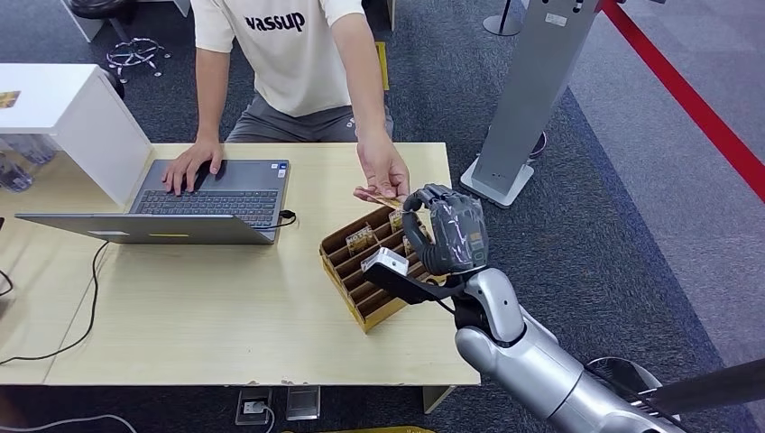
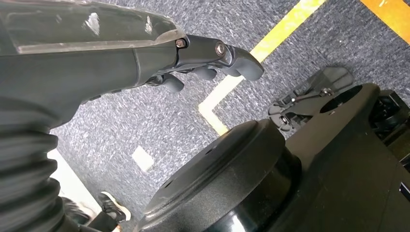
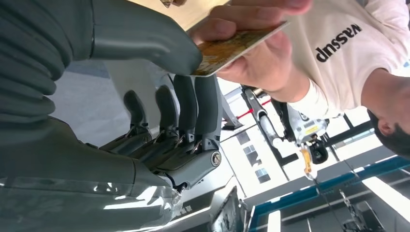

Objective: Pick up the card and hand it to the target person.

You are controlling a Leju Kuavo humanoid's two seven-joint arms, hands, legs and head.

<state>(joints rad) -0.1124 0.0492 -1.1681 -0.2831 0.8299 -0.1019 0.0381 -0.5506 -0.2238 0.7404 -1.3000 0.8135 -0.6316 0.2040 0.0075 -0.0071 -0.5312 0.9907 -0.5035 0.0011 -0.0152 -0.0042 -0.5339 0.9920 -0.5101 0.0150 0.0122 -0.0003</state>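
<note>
The card [image 1: 377, 196] is a thin golden-brown card held above the far right part of the table. My right hand [image 1: 451, 230] is raised over the card box and pinches one end of the card [image 3: 232, 48] between its thumb [image 3: 145, 38] and its fingers [image 3: 196, 101]. The person's hand [image 1: 383, 167] reaches across from the far side of the table, and their fingers [image 3: 261, 63] grip the card's other end. My left hand [image 2: 208, 67] hangs beside my body over the carpet and holds nothing.
A brown slotted card box [image 1: 361, 271] with a few cards sits under my right hand. An open laptop [image 1: 207, 198], with the person's other hand on it, stands on the wooden table [image 1: 225, 307]. A grey stand [image 1: 532, 90] rises at the right.
</note>
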